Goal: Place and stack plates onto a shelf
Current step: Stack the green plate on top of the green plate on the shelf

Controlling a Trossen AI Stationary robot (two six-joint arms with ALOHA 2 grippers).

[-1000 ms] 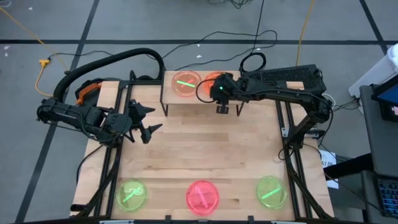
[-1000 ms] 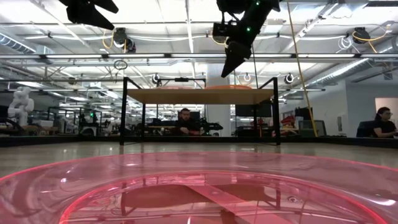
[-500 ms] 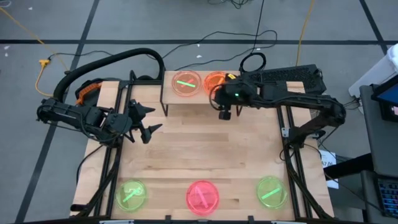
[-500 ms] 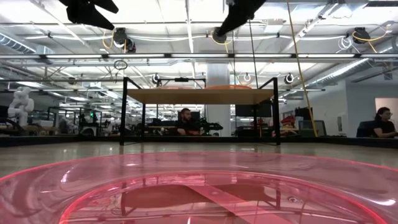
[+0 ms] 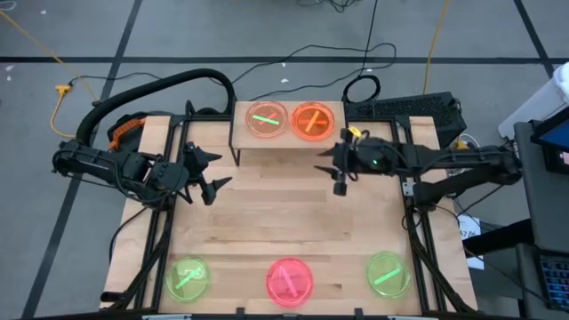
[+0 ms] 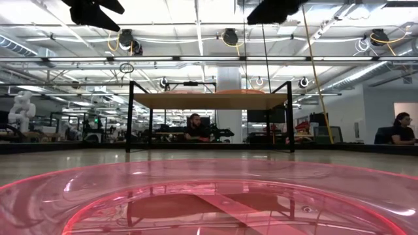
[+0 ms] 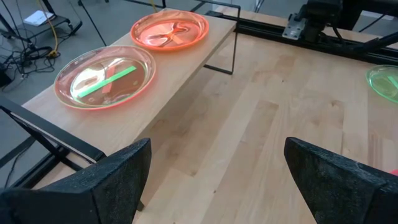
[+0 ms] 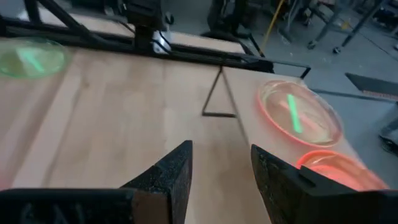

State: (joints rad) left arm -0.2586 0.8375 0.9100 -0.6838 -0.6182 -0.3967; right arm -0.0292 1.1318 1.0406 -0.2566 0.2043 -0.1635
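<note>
Low view: shelf (image 6: 212,100) plates barely visible edge-on.

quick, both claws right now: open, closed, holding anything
Left claw: open, empty, at the table's left edge.
Right claw: open, empty, just in front of the shelf.

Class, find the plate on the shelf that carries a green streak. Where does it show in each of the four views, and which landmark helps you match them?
High view: plate with the green streak, on the shelf's left half.
Low view: cannot be told apart; only the plates' rims show, faintly, above the shelf's edge.
Left wrist view: the nearer of two plates on the shelf.
Right wrist view: the farther of the two.
Shared landmark: the orange plate beside it.
</note>
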